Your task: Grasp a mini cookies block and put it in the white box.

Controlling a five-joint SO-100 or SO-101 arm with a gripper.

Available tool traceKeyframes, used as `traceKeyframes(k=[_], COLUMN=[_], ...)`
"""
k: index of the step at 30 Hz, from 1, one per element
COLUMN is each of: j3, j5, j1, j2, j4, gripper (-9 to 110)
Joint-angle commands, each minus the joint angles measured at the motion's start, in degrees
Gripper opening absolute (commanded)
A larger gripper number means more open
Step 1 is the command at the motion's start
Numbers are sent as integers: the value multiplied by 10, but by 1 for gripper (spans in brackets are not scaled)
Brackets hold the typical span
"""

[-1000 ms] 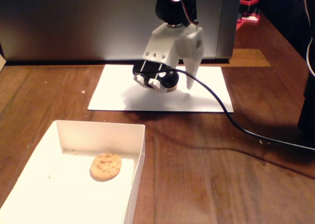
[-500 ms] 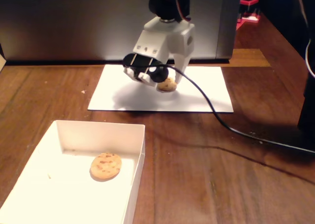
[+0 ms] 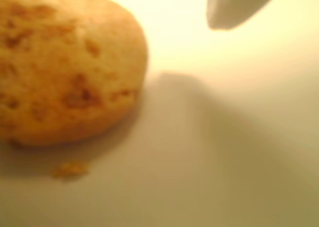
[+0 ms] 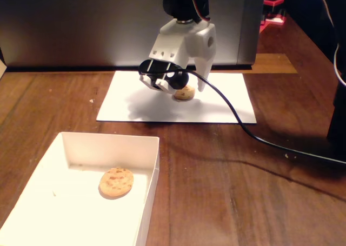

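Note:
A small round mini cookie (image 4: 185, 93) lies on a flat white paper sheet (image 4: 130, 102) at the back of the table. My gripper (image 4: 181, 89) hangs low over it, open, with the cookie between the white finger (image 4: 201, 78) and the other jaw. In the wrist view the cookie (image 3: 65, 67) fills the left side, resting on the paper with a crumb (image 3: 70, 169) beside it. One white fingertip (image 3: 234, 7) shows at the top right, apart from the cookie. The white box (image 4: 108, 140) stands at the front left with another cookie (image 4: 115, 181) inside.
A black cable (image 4: 259, 138) runs from the gripper across the brown wooden table (image 4: 227, 192) to the right edge. A grey metallic panel (image 4: 81, 24) stands behind the paper. A dark object (image 4: 338, 111) sits at the right edge.
The gripper shifted left over the paper, uncovering the cookie, and now stands around it. The cable moved with it. The box and its cookie have stayed put.

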Motion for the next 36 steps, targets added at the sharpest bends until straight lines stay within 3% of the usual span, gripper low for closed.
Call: traceKeyframes(k=[1,36], j3=[-61,-47], j5=[8,9], j1=[5,-6], j2=[29,-13], j4=[4,-23], gripper=[37,36])
